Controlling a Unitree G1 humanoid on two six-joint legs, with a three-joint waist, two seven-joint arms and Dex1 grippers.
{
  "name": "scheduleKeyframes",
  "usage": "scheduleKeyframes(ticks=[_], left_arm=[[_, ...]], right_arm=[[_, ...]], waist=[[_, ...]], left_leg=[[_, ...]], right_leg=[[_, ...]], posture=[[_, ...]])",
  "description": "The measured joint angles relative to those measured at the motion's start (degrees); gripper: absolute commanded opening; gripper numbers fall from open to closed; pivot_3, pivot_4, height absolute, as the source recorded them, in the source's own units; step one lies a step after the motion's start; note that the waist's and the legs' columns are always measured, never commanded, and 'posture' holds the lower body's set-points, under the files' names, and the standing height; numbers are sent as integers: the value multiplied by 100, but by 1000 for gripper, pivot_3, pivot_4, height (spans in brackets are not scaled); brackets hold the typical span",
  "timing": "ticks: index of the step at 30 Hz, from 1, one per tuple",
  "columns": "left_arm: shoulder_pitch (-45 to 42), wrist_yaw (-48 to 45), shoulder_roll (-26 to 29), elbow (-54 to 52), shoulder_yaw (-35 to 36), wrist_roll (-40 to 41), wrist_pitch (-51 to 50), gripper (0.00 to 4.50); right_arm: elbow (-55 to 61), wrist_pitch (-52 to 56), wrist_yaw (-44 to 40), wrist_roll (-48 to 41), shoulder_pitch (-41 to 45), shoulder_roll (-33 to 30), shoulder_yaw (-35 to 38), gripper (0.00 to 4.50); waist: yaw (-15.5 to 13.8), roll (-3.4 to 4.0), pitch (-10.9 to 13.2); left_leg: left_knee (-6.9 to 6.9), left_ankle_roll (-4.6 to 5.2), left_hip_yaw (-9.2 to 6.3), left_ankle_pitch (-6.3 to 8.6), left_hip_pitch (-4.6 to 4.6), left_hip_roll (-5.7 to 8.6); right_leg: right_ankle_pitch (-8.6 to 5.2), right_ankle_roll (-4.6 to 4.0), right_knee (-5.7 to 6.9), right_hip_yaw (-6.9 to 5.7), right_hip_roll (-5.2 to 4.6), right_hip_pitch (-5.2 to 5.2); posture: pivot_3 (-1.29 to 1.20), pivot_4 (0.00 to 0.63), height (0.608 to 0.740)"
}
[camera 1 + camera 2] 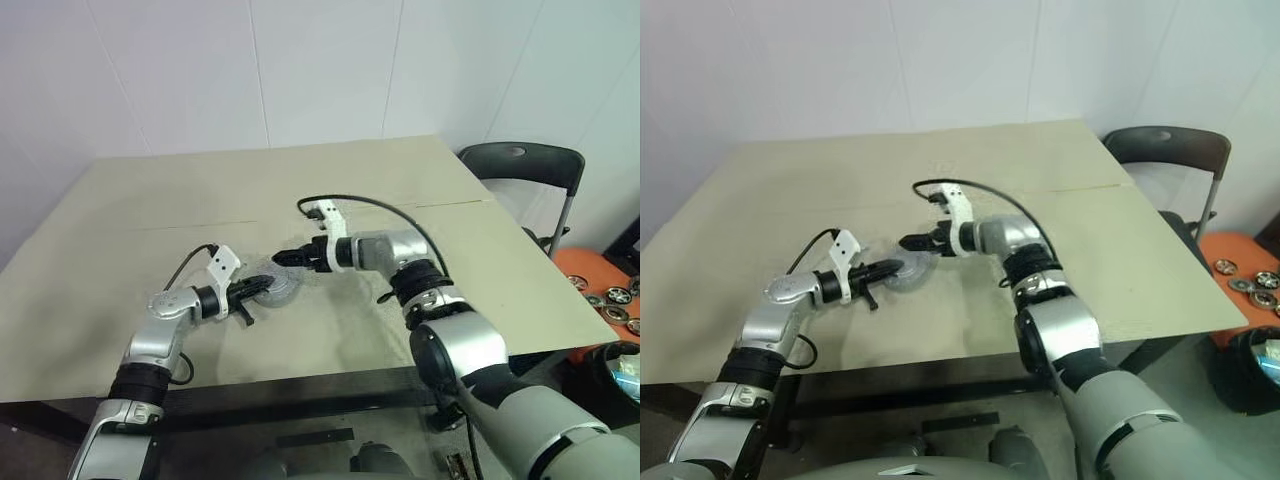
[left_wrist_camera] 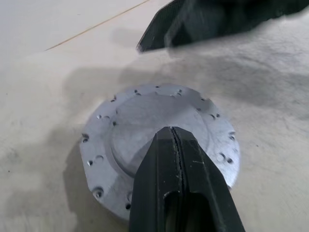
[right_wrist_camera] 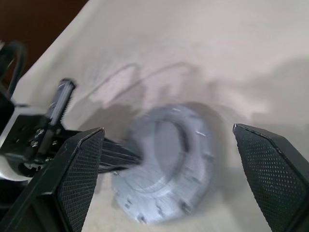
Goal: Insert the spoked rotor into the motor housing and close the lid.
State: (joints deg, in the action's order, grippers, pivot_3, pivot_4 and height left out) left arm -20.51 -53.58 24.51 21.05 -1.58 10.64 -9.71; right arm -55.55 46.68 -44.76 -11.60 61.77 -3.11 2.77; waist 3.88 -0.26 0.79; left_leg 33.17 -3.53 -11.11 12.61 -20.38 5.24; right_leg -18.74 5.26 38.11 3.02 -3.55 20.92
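Resting flat on the beige counter [image 1: 120,300], a round silver-grey disc [image 2: 159,145] with a raised centre and small holes around its rim lies near the front edge; by its look this is the lid, though no dark centre or coloured marks can be made out on the face that shows. The left pincer [image 1: 262,287] has its two black fingers [image 2: 181,186] pressed together with nothing between them, and their tips sit over the near part of the lid's raised centre; whether they actually press on it cannot be told. The right pincer [image 3: 169,140] has its jaws spread wide and holds nothing; it hovers just beyond the lid on the far side, its tips pointing toward the left pincer, with the lid framed between its two textured fingers [image 3: 77,174] in the right wrist view. In the head views the two pincers nearly meet tip to tip above the lid. A dark folding chair [image 1: 520,165] stands past the counter's right corner, and several small wheel-like parts [image 1: 612,300] lie on an orange surface [image 1: 585,270] at the far right.
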Motion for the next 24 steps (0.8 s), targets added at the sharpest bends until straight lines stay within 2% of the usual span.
scheduleKeyframes(ticks=[5,9,13,17,24], left_arm=[[19,-21,43,-68,10,2,-3,0],[37,-27,44,-95,11,5,-2,0],[61,-27,31,-121,11,5,1,0],[125,-27,15,-183,9,5,10,0],[176,-29,4,-195,3,4,17,0]], right_arm=[[29,932,72,-83,-23,-256,76,4445],[149,1714,235,-200,-130,-218,100,4445],[267,2287,977,-406,-279,46,604,4445],[490,2327,1948,-545,-360,351,1147,4445],[736,2276,2968,-749,-466,724,1679,4445]], waist=[[13,3,2],[8,3,2],[6,3,2],[12,3,0],[17,4,-2]], left_leg=[[-2,0,2,0,-2,-3],[-1,0,2,0,-5,-1],[0,0,1,0,-4,-2],[1,0,2,0,3,-2],[9,1,0,-1,25,-6]], right_leg=[[0,0,0,1,1,1],[0,0,0,1,-1,3],[0,0,1,1,-1,3],[0,0,3,1,0,-2],[0,0,3,2,8,-24]], posture=[[0,0,740],[0,0,740],[0,0,740],[0,0,740],[0,0,740]])
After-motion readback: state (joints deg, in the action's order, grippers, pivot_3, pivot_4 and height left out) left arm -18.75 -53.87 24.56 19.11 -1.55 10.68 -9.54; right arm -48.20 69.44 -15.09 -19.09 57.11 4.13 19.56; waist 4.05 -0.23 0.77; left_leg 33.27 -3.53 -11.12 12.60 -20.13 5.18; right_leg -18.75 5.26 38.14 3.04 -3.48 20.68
